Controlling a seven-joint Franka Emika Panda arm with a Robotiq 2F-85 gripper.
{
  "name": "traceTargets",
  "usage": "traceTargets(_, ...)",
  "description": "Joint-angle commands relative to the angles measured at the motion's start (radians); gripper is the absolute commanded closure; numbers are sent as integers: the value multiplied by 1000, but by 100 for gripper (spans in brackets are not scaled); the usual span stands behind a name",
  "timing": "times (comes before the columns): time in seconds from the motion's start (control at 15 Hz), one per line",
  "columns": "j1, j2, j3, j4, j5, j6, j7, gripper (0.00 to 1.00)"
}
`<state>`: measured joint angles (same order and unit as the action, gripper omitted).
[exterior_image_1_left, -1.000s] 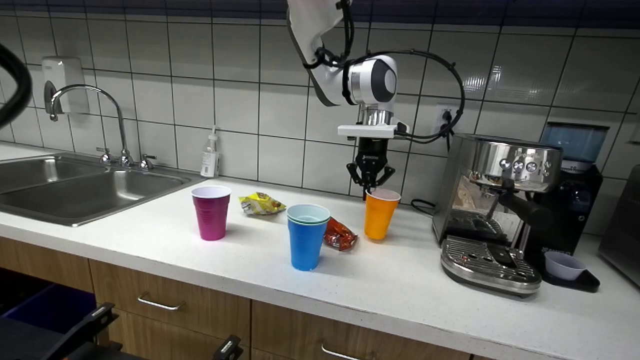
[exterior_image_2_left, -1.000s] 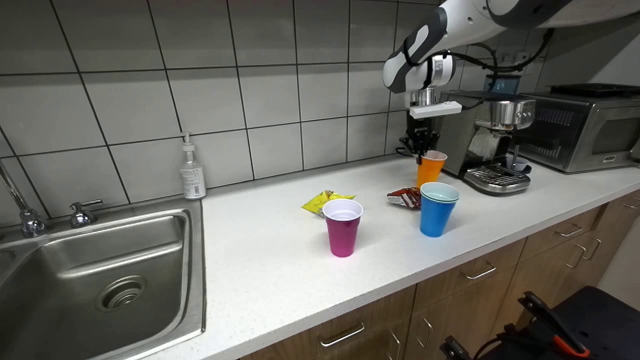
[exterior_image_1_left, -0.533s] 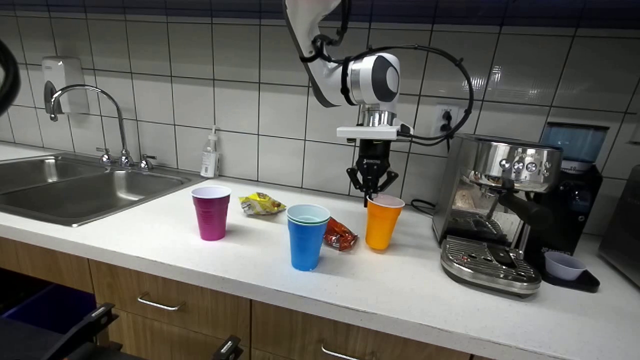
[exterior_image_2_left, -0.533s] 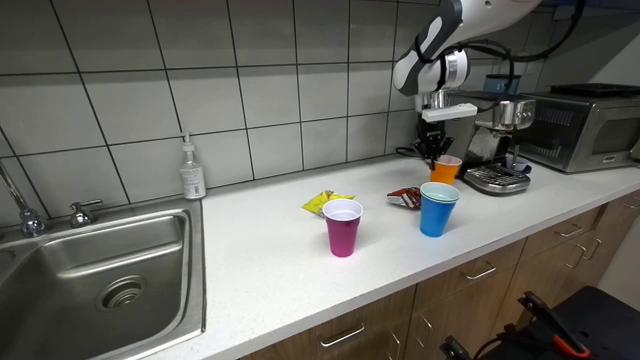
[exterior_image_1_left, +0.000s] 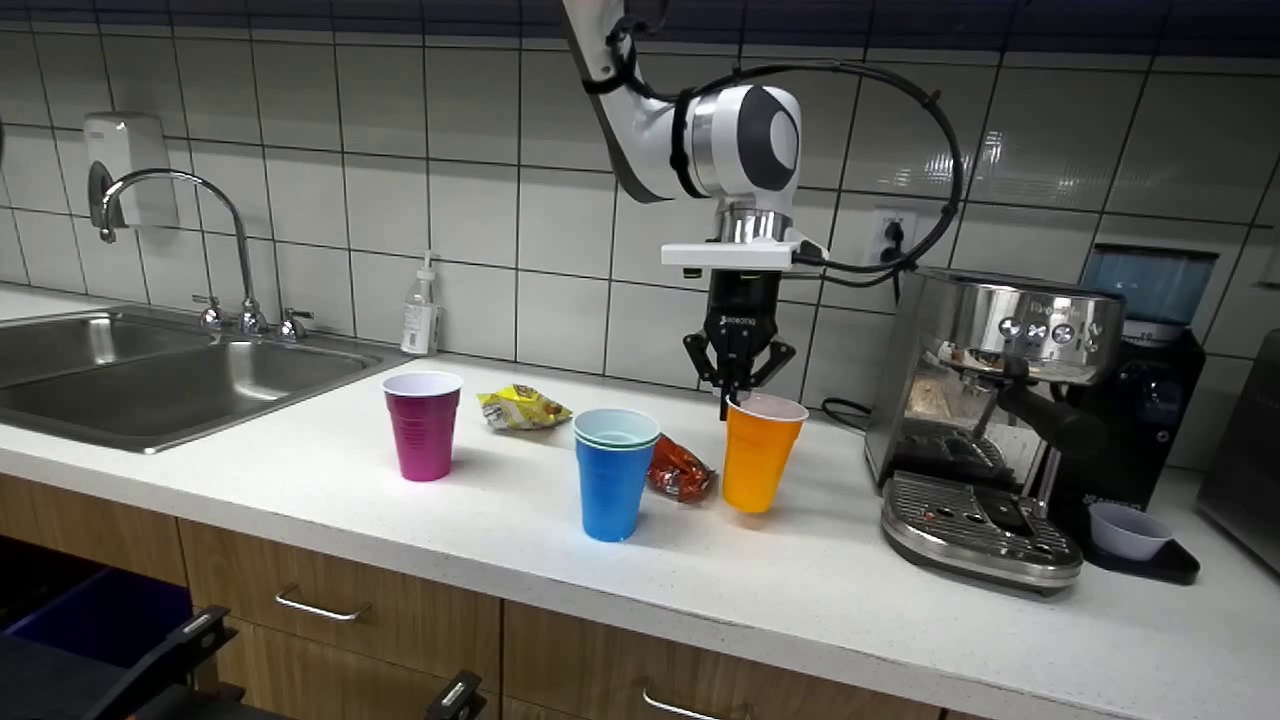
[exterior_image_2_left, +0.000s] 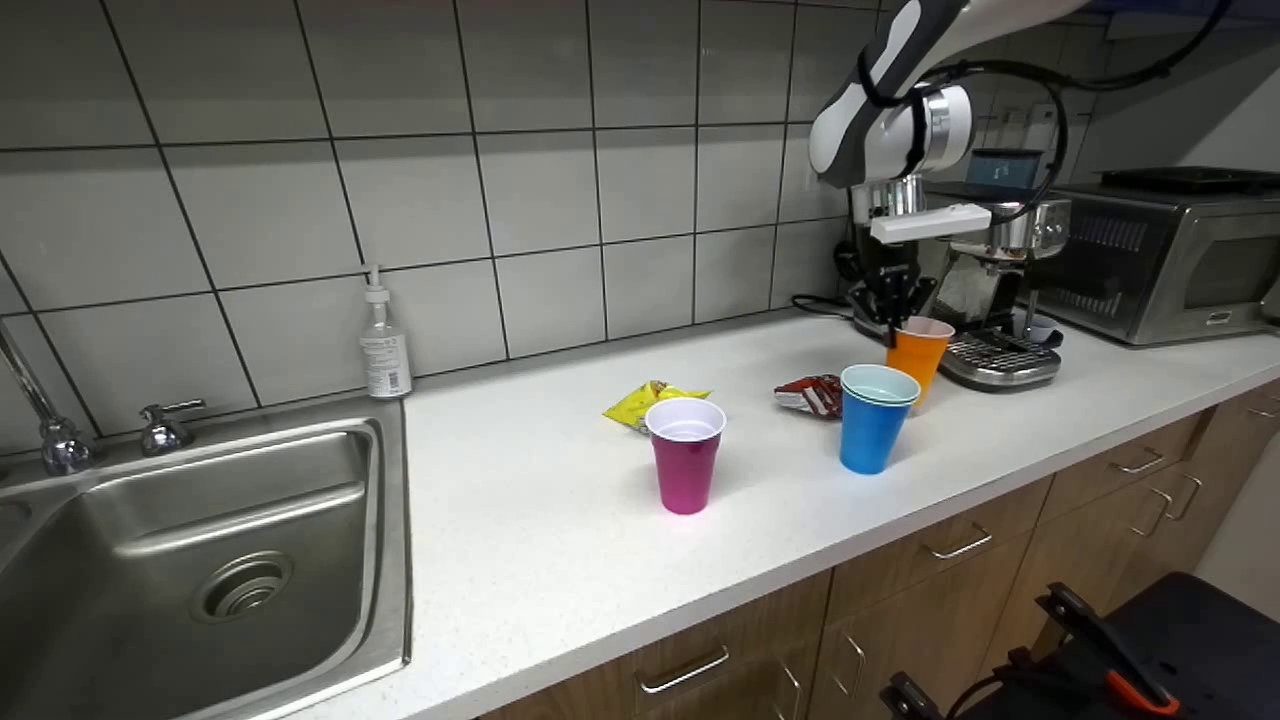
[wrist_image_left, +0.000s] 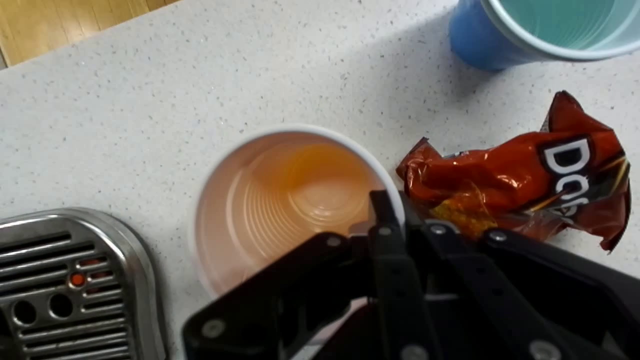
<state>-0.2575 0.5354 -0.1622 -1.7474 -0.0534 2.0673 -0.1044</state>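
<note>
My gripper (exterior_image_1_left: 732, 405) points down, shut on the rim of an orange cup (exterior_image_1_left: 758, 460). In the wrist view one finger (wrist_image_left: 382, 205) is inside the cup (wrist_image_left: 280, 200) and the other outside its white rim. The cup leans slightly, its base seemingly just above the counter. Beside it lies a red chip bag (wrist_image_left: 520, 175). Nested blue cups (exterior_image_1_left: 613, 490) stand upright nearby; in an exterior view these blue cups (exterior_image_2_left: 868, 440) partly hide the orange cup (exterior_image_2_left: 918, 355). Farther off are a magenta cup (exterior_image_1_left: 425, 435) and a yellow bag (exterior_image_1_left: 523, 408).
A steel coffee machine (exterior_image_1_left: 990, 440) stands close to the held cup, its drip tray (wrist_image_left: 75, 295) showing in the wrist view. Beyond it is a microwave (exterior_image_2_left: 1190, 260). A sink (exterior_image_2_left: 390, 520) and a soap bottle (exterior_image_2_left: 385, 350) lie at the counter's opposite end.
The gripper has carried the orange cup toward the counter's front edge, from behind the red bag's level to beside it. The jaws have stayed shut; the other cups and bags have not moved.
</note>
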Motion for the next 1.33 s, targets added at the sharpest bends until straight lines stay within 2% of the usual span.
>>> traceTargets(0.0,17,-106,-18,-133,-33,37,19,99)
traceTargets(0.73,28,-298,-29,-334,-53,86,26,99)
traceTargets(1.27,40,-426,-26,-420,-53,116,23,99)
